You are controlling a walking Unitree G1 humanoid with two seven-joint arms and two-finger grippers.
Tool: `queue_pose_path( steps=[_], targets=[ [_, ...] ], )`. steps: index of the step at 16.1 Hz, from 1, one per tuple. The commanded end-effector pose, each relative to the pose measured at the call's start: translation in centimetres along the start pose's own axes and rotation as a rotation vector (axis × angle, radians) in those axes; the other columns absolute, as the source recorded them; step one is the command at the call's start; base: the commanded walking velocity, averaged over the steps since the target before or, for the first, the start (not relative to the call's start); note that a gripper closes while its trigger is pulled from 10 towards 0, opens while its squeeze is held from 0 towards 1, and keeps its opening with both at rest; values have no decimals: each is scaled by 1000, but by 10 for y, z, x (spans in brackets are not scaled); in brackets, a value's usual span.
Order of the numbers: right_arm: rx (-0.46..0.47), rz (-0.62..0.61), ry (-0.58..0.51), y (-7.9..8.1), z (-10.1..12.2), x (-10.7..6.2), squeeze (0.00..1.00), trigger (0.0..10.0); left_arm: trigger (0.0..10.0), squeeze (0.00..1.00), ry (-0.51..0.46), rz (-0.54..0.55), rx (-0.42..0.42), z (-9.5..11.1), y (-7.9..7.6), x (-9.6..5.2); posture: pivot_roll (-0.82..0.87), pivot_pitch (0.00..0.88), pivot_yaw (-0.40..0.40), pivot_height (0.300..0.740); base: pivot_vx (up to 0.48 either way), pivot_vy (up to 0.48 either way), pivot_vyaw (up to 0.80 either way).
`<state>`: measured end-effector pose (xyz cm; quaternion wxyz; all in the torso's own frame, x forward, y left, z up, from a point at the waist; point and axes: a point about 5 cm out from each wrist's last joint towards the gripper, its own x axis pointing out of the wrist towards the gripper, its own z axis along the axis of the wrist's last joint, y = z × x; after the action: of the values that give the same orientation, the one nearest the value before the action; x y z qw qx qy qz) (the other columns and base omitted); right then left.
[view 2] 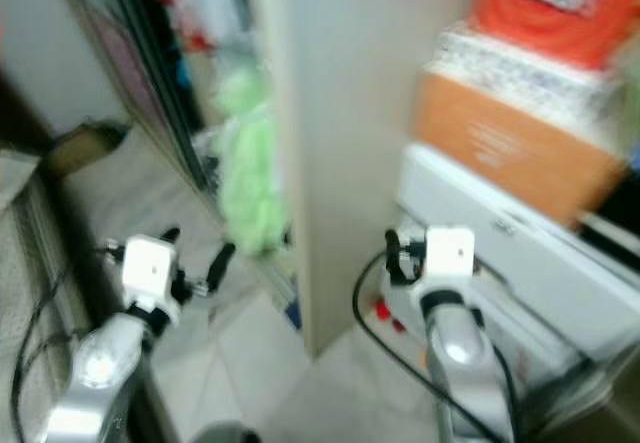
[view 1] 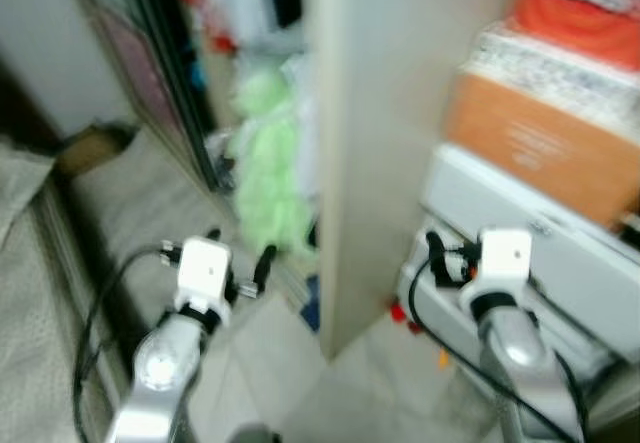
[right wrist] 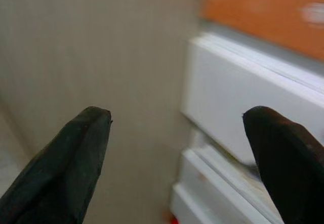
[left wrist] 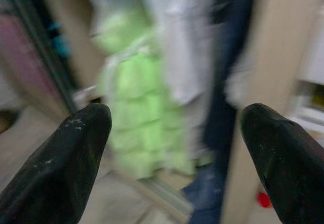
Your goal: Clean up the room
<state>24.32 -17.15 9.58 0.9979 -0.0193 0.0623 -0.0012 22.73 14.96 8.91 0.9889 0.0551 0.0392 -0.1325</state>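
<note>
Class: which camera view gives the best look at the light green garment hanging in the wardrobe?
The left wrist view: the light green garment looms large between the open left gripper fingers. Both eye views show it smaller and blurred.

Green garment point(view 1: 268, 163) beside beige panel point(view 1: 385, 123) — blurry.
</note>
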Motion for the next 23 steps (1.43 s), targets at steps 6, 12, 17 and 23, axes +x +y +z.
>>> queue_pose_path(
  steps=[6, 12, 17, 23],
  targets=[
    [-66, -60, 41, -19, 0, -43, 0, 10000, 10000, 0, 12, 14, 20, 1, 6, -11, -8, 0, -16, 740, 0, 0, 800],
    [-72, 329, 339, -24, -24, -70, 0, 10000, 10000, 0, 16, -6, 25, 2, 6, -4, -52, 0, 7, 740, 0, 0, 800],
    [-33, 669, 430, -15, -15, -63, 0, 10000, 10000, 0, 22, -7, 28, 2, 7, -2, -38, 0, 1, 740, 0, 0, 800],
    [-7, 804, 311, 9, 2, -47, 0, 10000, 10000, 0, 26, -2, 33, 2, 5, -4, -24, 0, -4, 740, 0, 0, 800]
  ],
)
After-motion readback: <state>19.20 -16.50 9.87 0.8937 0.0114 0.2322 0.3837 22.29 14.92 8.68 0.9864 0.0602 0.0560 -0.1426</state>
